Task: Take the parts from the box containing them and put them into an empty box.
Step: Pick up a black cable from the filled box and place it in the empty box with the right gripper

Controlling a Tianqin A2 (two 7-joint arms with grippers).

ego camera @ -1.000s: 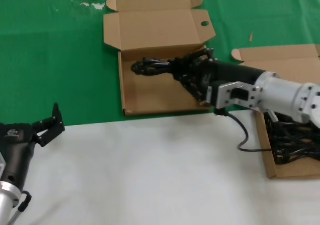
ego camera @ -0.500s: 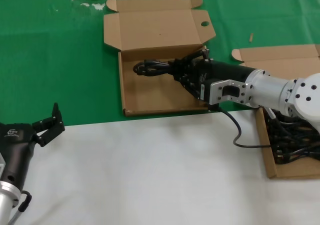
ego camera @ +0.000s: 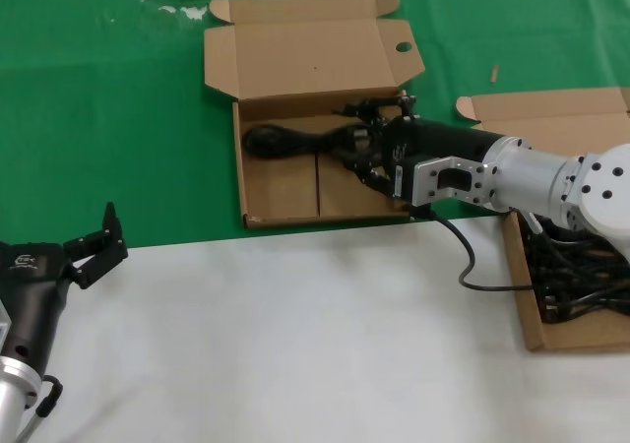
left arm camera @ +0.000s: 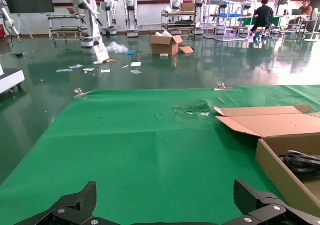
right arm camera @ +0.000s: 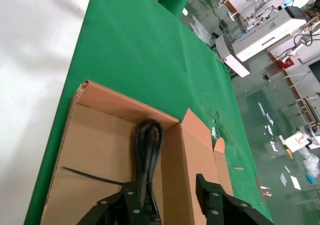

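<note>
Left tool [ego camera: 94, 249] parked at the near-left of the table [ego camera: 295, 345], fingers spread, holding nothing.

Empty box [ego camera: 281, 192]: one cord [ego camera: 295, 140] now lies along its back wall, looped end toward the left. Your right tool [ego camera: 369, 146] sits over the cord's right end; fingers look parted beside it, so the cord seems released, resting on the box floor.

Half a second ago the cord hung clear of the floor in that tool; now it is down and farther left.

Full box [ego camera: 536, 325], far right, holds more cords [ego camera: 581, 281] in a tangle.

Handling: soft, light, floppy, apt to snag neighbours. Take each at mid-bundle, across the coil.
</note>
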